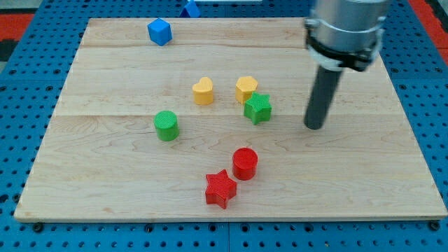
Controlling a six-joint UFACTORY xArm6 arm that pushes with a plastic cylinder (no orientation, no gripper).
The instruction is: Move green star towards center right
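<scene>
The green star (257,108) lies just right of the board's middle, touching the lower right side of a yellow block (246,89). My tip (315,127) rests on the wooden board (105,182) to the star's right, about a block's width and a half away and slightly lower in the view. The rod rises from it to the arm at the view's top right.
A yellow heart (203,91) sits left of the yellow block. A green cylinder (166,125) is further left. A red cylinder (245,163) and red star (220,188) lie below the middle. A blue cube (159,31) is at the top left, another blue block (190,9) beyond the top edge.
</scene>
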